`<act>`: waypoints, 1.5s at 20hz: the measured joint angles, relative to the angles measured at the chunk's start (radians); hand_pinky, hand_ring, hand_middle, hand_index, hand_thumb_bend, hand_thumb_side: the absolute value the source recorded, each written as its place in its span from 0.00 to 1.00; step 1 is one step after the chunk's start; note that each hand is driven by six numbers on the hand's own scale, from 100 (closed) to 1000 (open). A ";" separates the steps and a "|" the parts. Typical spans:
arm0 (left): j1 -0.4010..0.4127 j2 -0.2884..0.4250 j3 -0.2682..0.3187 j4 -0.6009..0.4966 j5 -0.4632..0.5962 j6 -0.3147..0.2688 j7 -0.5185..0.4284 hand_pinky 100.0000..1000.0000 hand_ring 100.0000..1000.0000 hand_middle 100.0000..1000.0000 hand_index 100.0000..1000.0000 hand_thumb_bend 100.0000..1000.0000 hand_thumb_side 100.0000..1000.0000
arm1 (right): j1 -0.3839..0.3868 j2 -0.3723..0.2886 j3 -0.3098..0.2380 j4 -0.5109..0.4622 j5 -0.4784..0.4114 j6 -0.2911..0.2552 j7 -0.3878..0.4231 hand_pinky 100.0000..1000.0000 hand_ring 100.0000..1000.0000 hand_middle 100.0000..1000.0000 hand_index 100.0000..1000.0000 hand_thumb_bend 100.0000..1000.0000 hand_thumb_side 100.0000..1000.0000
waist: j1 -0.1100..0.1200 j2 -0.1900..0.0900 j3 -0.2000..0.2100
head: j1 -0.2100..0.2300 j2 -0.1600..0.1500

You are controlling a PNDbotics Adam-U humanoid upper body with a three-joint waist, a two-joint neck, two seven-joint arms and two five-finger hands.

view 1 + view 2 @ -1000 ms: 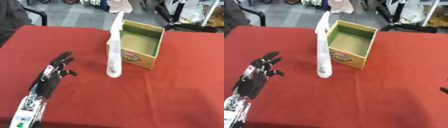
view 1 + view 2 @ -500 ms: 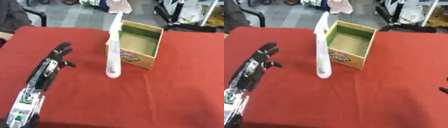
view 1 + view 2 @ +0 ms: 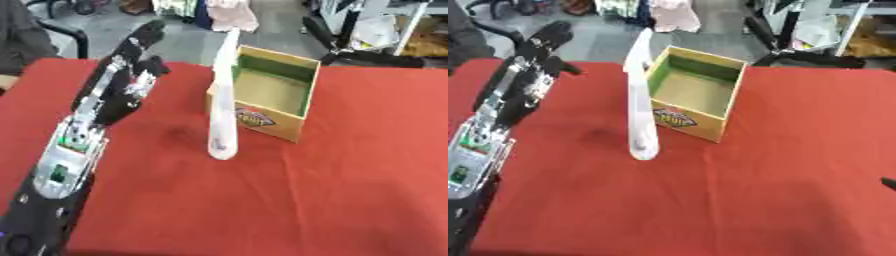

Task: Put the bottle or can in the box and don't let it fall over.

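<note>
A tall, slim white bottle [image 3: 222, 105] stands upright on the red table [image 3: 262, 200], just in front of the left end of an open cardboard box [image 3: 267, 97] with a green inside. My left hand [image 3: 133, 55] is raised at the far left of the table, left of the bottle and apart from it, with its fingers straight and nothing in them. Of my right hand only a dark tip [image 3: 888, 183] shows at the right edge of the right eye view.
Beyond the table's far edge are chair legs, a black stand [image 3: 346, 35] and a pink cloth [image 3: 229, 12]. A person's dark sleeve [image 3: 22, 40] shows at the far left corner. Red cloth lies bare in front of the rest of the box and to its right.
My left arm has swung forward and up, from the near left of the table toward the far edge, closer to the bottle. The bottle and box have not moved.
</note>
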 measured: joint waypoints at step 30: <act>-0.211 -0.167 -0.036 0.391 -0.271 0.042 0.129 0.60 1.00 0.95 0.98 0.00 0.64 | -0.001 0.000 -0.037 0.000 0.000 0.017 -0.057 0.80 1.00 1.00 0.96 0.00 0.59 | -0.001 -0.010 -0.031 | 0.025 -0.007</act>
